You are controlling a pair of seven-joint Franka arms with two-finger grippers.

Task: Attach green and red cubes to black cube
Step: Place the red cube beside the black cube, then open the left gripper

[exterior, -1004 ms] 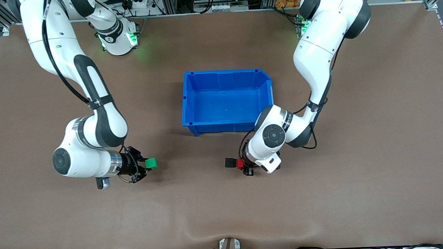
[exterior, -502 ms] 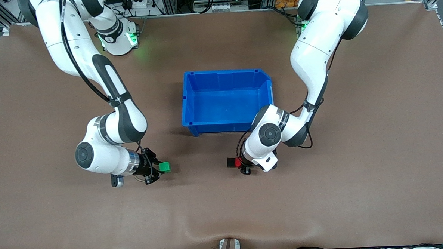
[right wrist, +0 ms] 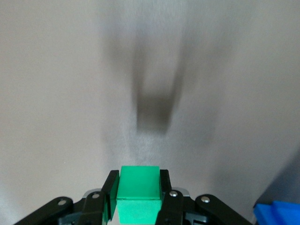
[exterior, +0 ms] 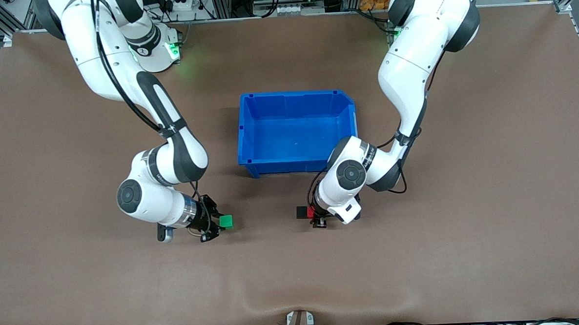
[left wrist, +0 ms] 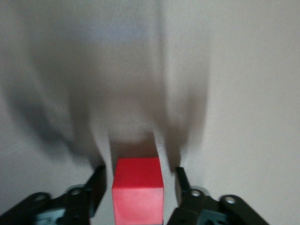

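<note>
Between left gripper (left wrist: 138, 192) fingers, red cube (left wrist: 138, 193)

I see a blue bin (exterior: 296, 131) open-topped at the frame's centre, nothing inside it, brown table (exterior: 491, 197) filling my view, cables along the top edge

Brown table (exterior: 491, 197) cover, rippled at its near edge; metal framing (exterior: 233, 1) above.
</note>
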